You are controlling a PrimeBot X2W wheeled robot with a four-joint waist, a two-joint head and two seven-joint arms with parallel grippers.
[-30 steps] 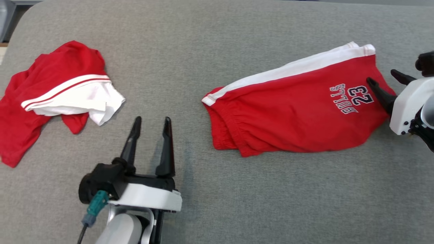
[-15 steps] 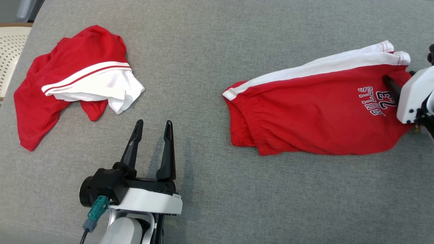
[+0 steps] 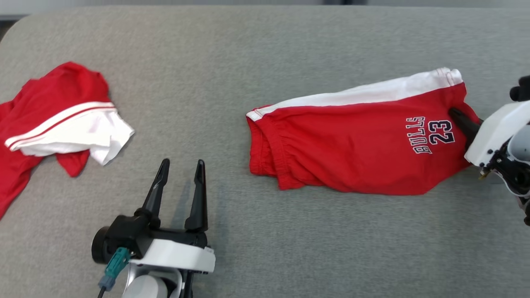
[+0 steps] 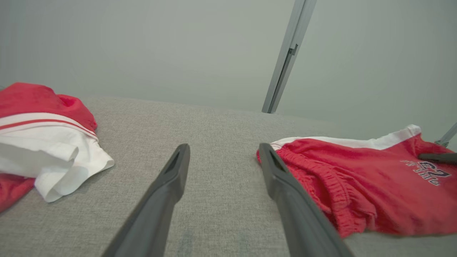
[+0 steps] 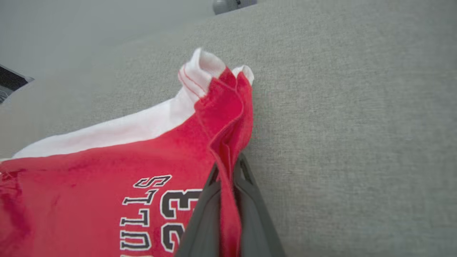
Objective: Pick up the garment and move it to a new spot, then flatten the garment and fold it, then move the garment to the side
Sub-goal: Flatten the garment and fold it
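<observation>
One edge of the shorts (image 3: pixel 348 153) sits clamped in right gripper (image 5: pixel 228 166) — left gripper (image 3: pixel 181 164) wide.

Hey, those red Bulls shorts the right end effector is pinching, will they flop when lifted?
Probably floppy: the red shorts bunch into soft folds where the right end effector pinches the hem. Likely light, thin cloth. The gathered waistband would probably trail and drag on the grey surface.

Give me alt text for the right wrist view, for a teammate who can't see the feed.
The right gripper is shut on a fold at the edge of the red shorts, with the cloth pinched between its dark fingers. The shorts, with a white side stripe and BULLS 23 print, spread leftward over the grey fabric surface.
</observation>
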